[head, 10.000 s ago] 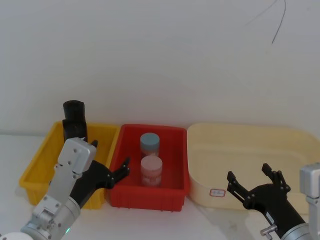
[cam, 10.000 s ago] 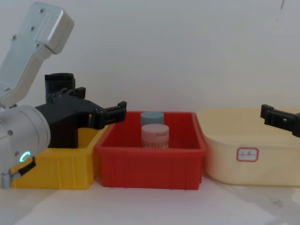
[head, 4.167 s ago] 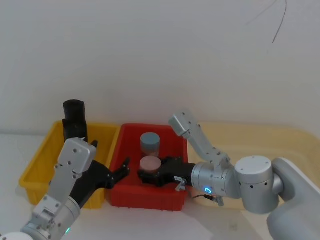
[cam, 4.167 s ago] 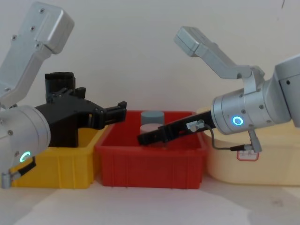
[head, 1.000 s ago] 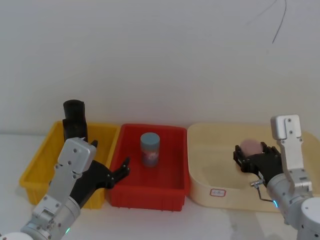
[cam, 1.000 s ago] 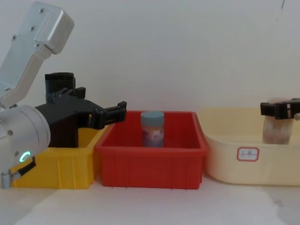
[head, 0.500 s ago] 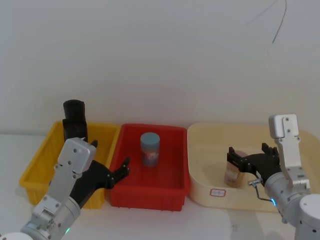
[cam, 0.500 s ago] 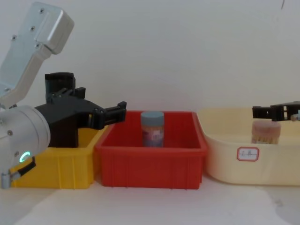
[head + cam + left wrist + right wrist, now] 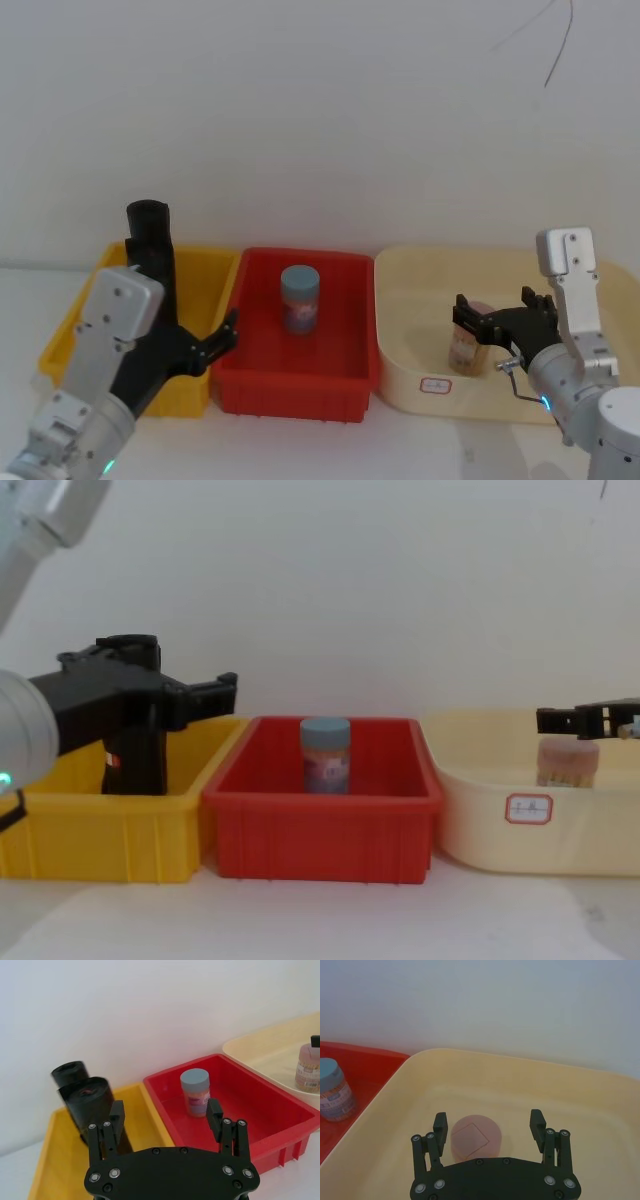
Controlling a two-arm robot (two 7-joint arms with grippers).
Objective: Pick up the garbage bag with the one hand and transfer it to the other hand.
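Note:
The garbage bag (image 9: 150, 238) is a tall black roll standing upright at the back of the yellow bin (image 9: 68, 340). In the left wrist view, the near garbage bag (image 9: 91, 1106) has a second black roll (image 9: 69, 1073) behind it. My left gripper (image 9: 198, 318), on the green-ringed arm, is open and hovers at the bin's front right, short of the rolls; it also shows from its wrist (image 9: 165, 1119) and from the chest (image 9: 182, 675). My right gripper (image 9: 497, 318) is open in the cream tray, its fingers just above a pink jar (image 9: 475, 1137).
A red bin (image 9: 300, 385) stands between the yellow bin and the cream tray (image 9: 420, 270) and holds a blue-lidded jar (image 9: 300, 297). A white wall runs close behind all three. The white tabletop lies in front of the bins.
Earlier my right gripper lowered the pink jar into the cream tray and opened. In the last half second my left arm shifted left toward the yellow bin.

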